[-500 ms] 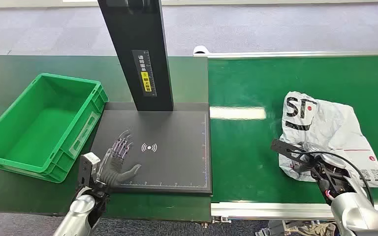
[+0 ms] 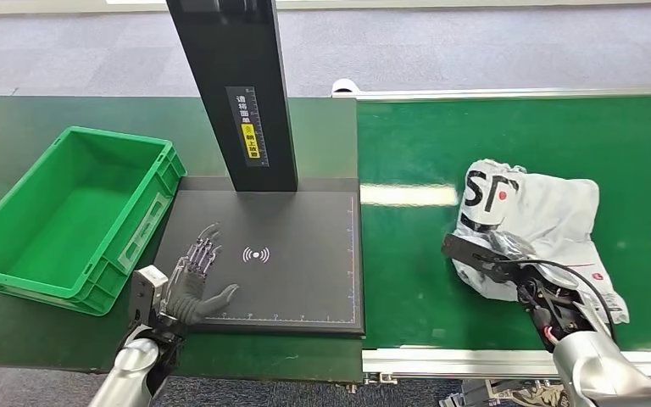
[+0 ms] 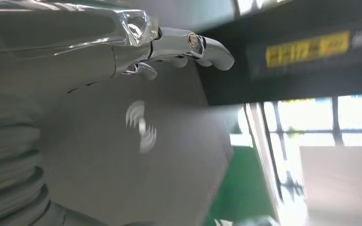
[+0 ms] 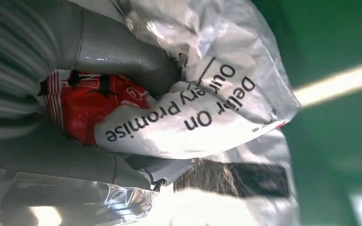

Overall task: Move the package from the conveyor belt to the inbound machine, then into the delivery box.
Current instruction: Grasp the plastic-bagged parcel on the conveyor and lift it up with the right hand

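at the near edge of the conveyor belt [image 2: 407,280] the right hand [image 2: 530,284] grasps the package [image 2: 542,212], its fingers closed into the crumpled plastic. since a moment ago the package has moved a little toward the inbound machine [image 2: 297,254], so the carrying seems to have started. the left hand [image 2: 193,280] stays over the machine's near left corner, fingers released. beyond it, the delivery box [image 2: 17,263] waits empty.
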Robot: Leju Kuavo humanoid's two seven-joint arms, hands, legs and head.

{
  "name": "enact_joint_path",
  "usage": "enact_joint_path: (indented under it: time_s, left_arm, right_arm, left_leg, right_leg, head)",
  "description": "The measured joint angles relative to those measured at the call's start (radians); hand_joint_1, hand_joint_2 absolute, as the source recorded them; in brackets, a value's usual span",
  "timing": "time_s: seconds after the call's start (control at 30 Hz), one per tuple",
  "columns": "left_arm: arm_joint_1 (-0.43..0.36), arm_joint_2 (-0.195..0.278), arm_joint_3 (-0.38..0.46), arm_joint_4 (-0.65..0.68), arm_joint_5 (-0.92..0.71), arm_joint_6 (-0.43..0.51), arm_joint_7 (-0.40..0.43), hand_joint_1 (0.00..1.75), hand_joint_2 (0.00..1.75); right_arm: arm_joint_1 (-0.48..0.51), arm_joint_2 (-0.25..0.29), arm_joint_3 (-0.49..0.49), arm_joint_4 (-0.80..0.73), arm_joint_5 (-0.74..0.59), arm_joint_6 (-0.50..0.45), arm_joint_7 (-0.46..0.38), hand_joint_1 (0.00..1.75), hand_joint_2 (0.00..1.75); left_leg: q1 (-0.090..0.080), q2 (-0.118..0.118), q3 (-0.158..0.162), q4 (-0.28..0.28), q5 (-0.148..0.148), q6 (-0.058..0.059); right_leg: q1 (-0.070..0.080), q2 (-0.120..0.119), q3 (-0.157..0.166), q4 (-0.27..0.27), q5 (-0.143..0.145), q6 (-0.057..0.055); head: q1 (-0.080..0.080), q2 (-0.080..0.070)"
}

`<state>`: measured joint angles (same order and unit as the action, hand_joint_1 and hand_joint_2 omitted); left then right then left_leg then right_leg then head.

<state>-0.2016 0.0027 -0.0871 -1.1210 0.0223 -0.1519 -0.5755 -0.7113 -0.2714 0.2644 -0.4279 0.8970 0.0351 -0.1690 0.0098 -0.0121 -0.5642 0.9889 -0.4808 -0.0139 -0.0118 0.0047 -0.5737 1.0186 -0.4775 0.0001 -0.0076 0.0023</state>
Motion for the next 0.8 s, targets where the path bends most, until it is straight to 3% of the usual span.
enact_joint_path:
  time_s: [0.07, 0.2, 0.33, 0.47, 0.67, 0.8]
  left_arm:
    - [0.007, -0.001, 0.003, -0.028, -0.059, 0.1, -0.017, 0.0, 1.75]
    - [0.027, -0.008, 0.005, -0.107, -0.105, 0.235, -0.067, 0.0, 1.75]
    - [0.045, -0.016, 0.004, -0.183, -0.094, 0.309, -0.115, 0.0, 1.75]
    - [0.048, -0.017, 0.002, -0.228, -0.08, 0.344, -0.123, 0.0, 1.75]
    - [0.041, -0.018, -0.009, -0.251, -0.053, 0.368, -0.123, 0.0, 1.75]
    - [0.023, -0.018, -0.014, -0.251, -0.04, 0.367, -0.123, 0.0, 1.75]
  right_arm:
    - [0.021, 0.01, -0.003, -0.057, -0.029, -0.059, -0.066, 1.75, 1.75]
    - [0.075, 0.024, -0.007, -0.215, -0.024, -0.225, -0.112, 1.75, 1.75]
    - [0.154, 0.042, -0.008, -0.42, -0.022, -0.401, -0.167, 1.75, 1.75]
    - [0.228, 0.064, -0.006, -0.61, -0.043, -0.503, -0.205, 1.75, 1.75]
    - [0.284, 0.108, 0.069, -0.794, -0.035, -0.555, -0.268, 1.75, 1.75]
    - [0.288, 0.142, 0.193, -0.832, 0.01, -0.494, -0.289, 1.75, 1.75]
  left_leg:
    - [0.0, 0.0, 0.0, 0.0, 0.0, 0.0]
    - [0.0, 0.0, -0.001, 0.0, 0.0, 0.0]
    - [0.0, 0.0, -0.001, 0.0, 0.0, 0.0]
    - [0.0, 0.0, -0.001, 0.0, 0.0, 0.0]
    - [0.0, 0.001, 0.0, 0.0, 0.0, 0.0]
    - [0.0, 0.001, 0.0, 0.0, 0.0, 0.0]
  right_leg:
    - [0.0, 0.0, 0.0, 0.0, 0.0, 0.0]
    - [0.0, 0.0, 0.0, 0.0, 0.0, 0.0]
    - [0.0, 0.0, 0.0, 0.0, 0.0, 0.0]
    - [0.0, 0.0, 0.0, 0.0, 0.0, 0.0]
    - [0.0, 0.0, 0.0, 0.0, 0.0, 0.0]
    - [0.0, 0.0, 0.0, 0.0, 0.0, 0.0]
  head:
    - [0.0, 0.0]
    - [0.0, 0.0]
    - [0.0, 0.0]
    - [0.0, 0.0]
    - [0.0, 0.0]
    - [0.0, 0.0]
